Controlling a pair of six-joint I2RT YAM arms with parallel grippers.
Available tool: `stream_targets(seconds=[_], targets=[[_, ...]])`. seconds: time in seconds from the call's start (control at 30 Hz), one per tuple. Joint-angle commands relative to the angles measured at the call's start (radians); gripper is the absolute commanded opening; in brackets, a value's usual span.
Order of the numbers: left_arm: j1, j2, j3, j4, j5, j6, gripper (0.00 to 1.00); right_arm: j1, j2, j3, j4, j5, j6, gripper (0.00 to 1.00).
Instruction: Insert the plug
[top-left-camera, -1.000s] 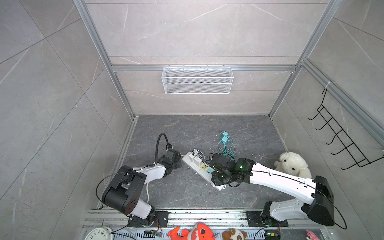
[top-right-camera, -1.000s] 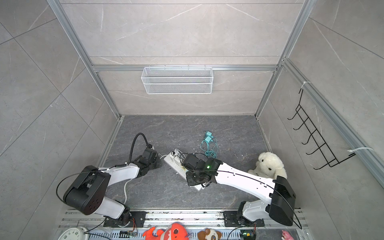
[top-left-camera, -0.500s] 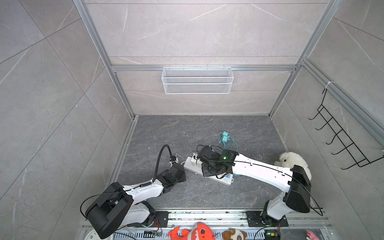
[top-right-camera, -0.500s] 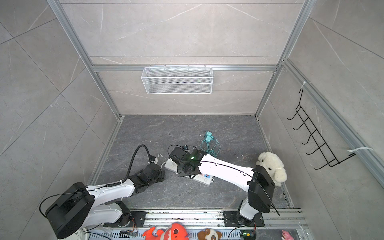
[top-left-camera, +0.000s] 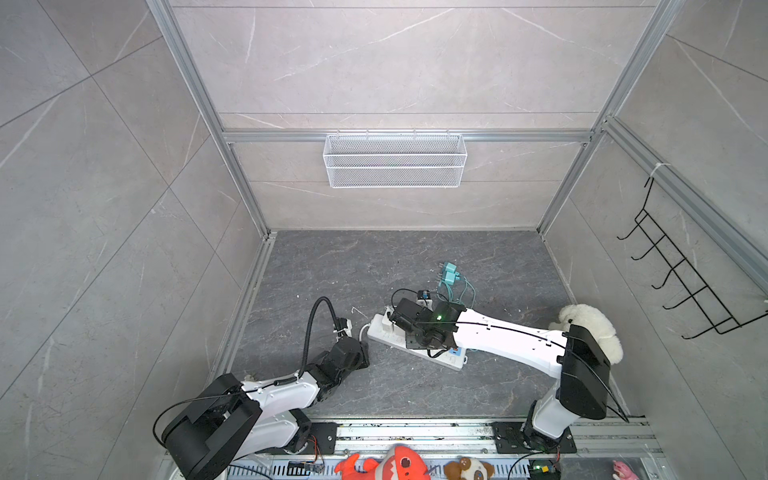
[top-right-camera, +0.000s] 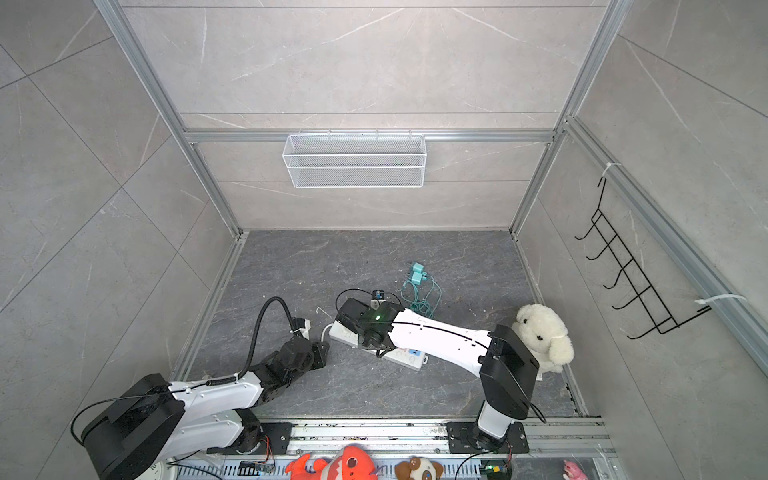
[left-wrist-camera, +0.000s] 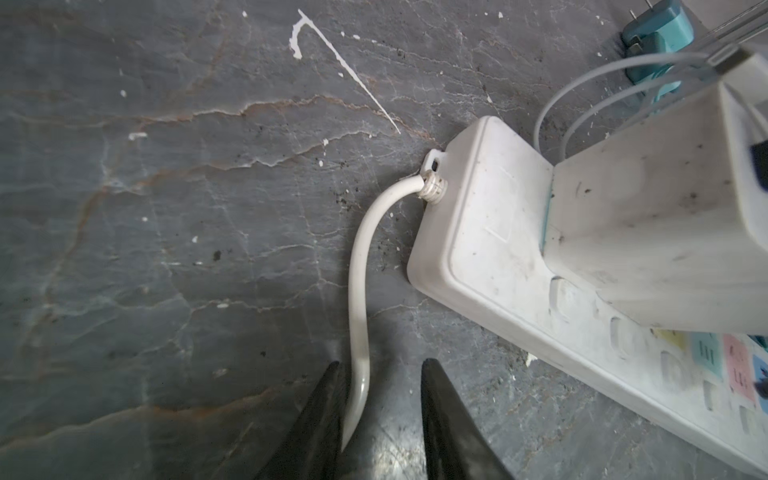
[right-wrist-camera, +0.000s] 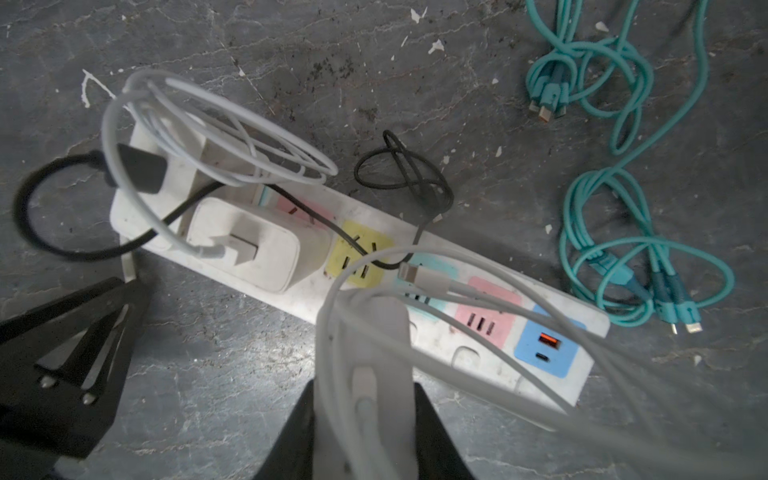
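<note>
A white power strip (top-left-camera: 446, 360) (top-right-camera: 409, 358) with coloured sockets lies on the grey floor in both top views. My right gripper (right-wrist-camera: 363, 390) (top-left-camera: 405, 328) (top-right-camera: 357, 324) hovers over the strip's middle, shut on a white plug (right-wrist-camera: 365, 345) whose white cable loops across the sockets. The plug's prongs are hidden. My left gripper (left-wrist-camera: 380, 365) (top-left-camera: 361, 353) (top-right-camera: 320, 353) sits low at the strip's cord end, jaws apart, and the strip's white cord (left-wrist-camera: 359, 266) runs between them, touching one finger. Near that end of the strip (right-wrist-camera: 478, 353) (left-wrist-camera: 490, 232), a white charger (right-wrist-camera: 245, 249) sits in its socket.
A second white adapter with a black plug (right-wrist-camera: 141, 166) occupies the end socket. Tangled teal cables (right-wrist-camera: 615, 208) (top-left-camera: 451, 286) lie beyond the strip. A white plush dog (top-left-camera: 590, 328) sits at the right wall. A wire basket (top-left-camera: 395, 160) and a hook rack (top-left-camera: 681, 282) hang on the walls.
The strip has swung round to lie more crosswise. My left gripper moved toward the front and its jaws have narrowed around the cord. The right gripper shifted left with the plug.
</note>
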Motion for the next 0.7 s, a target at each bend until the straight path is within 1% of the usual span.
stream_targets(seconds=[0.0,0.1,0.23,0.3,0.53,0.67], targets=[[-0.023,-0.039,-0.070,-0.117,0.071,-0.029,0.35,-0.015,0.026,0.024,0.010,0.029,0.041,0.00],[-0.026,-0.103,-0.076,-0.170,0.062,-0.012,0.35,-0.019,0.029,0.001,0.057,0.020,0.045,0.00],[-0.026,-0.162,-0.075,-0.231,0.045,0.015,0.35,-0.021,0.046,0.018,0.052,0.040,0.045,0.00],[-0.026,-0.168,-0.077,-0.225,0.049,0.021,0.35,-0.025,0.053,0.024,0.051,0.045,0.076,0.00],[-0.026,-0.142,-0.070,-0.217,0.047,0.028,0.35,-0.027,0.072,0.017,0.060,0.050,0.089,0.00],[-0.026,-0.152,-0.076,-0.212,0.051,0.031,0.35,-0.030,0.085,0.010,0.064,0.061,0.099,0.00]])
